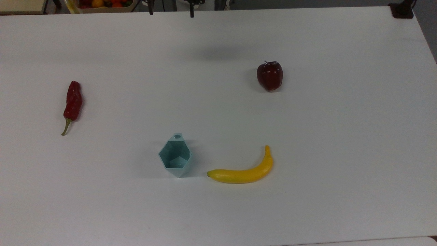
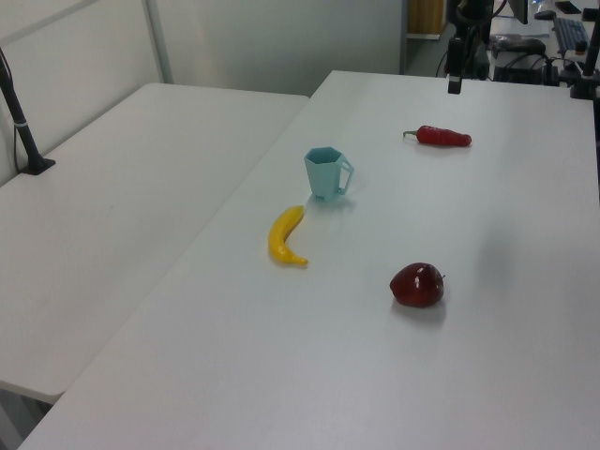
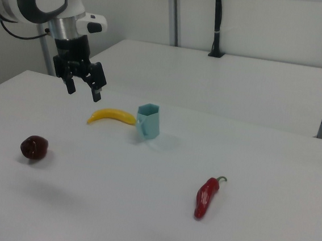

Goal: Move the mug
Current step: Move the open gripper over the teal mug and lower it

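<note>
The mug (image 1: 175,155) is a pale teal faceted cup standing upright on the white table (image 1: 218,215), its tab handle pointing to the top view's top. It also shows in the left view (image 2: 325,173) and the right view (image 3: 148,121). My gripper (image 3: 84,92) hangs open and empty well above the table, up and to the right view's left of the mug, well away from the banana toward the top view's top. In the top view my gripper (image 1: 171,13) has just its two dark fingertips showing at the top edge, far from the mug.
A yellow banana (image 1: 244,172) lies just to the top view's right of the mug. A dark red apple (image 1: 269,76) sits further up and right, and a red chili pepper (image 1: 72,102) lies at the left. A box of fruit (image 1: 102,4) stands beyond the table's far edge.
</note>
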